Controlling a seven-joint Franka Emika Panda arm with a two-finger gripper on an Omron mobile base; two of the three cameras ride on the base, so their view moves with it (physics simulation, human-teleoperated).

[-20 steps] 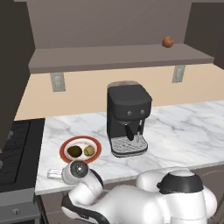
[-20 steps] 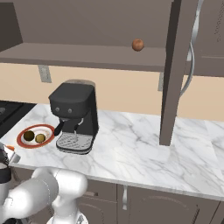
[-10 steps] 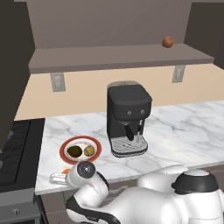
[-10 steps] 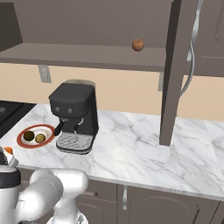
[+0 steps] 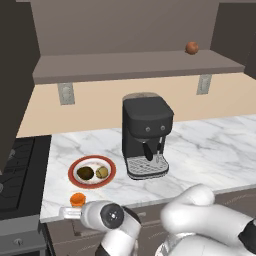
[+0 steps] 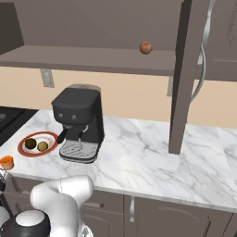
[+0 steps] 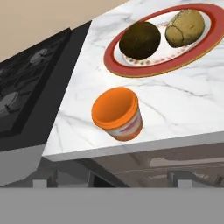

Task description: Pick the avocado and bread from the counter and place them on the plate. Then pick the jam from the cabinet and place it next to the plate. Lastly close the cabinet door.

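The red-rimmed plate [image 5: 72,173] [image 6: 22,147] [image 7: 131,71] lies on the white marble counter [image 5: 210,145] [image 6: 148,157] [image 7: 183,98]. On it are the dark avocado [image 5: 86,173] [image 6: 30,143] [image 7: 140,40] and the tan bread [image 5: 102,172] [image 6: 42,146] [image 7: 184,28]. The orange jam [image 5: 77,199] [image 6: 6,162] [image 7: 117,113] stands upright just in front of the plate, near the counter's front edge. My gripper [image 5: 67,212] hangs open above the level of that edge, just in front of the jam, holding nothing. The cabinet [image 5: 125,30] is open, its door [image 6: 185,74] swung out.
A black coffee machine [image 5: 146,135] [image 6: 78,122] stands right of the plate. A stove [image 5: 20,170] [image 7: 30,92] borders the counter on the left. A reddish-brown ball [image 5: 192,47] [image 6: 146,47] rests on the cabinet shelf. The open door juts out over the counter's right half.
My hand has drawn back, away from the jam. The jam I held now stands on the counter; the plate and food have stayed put.
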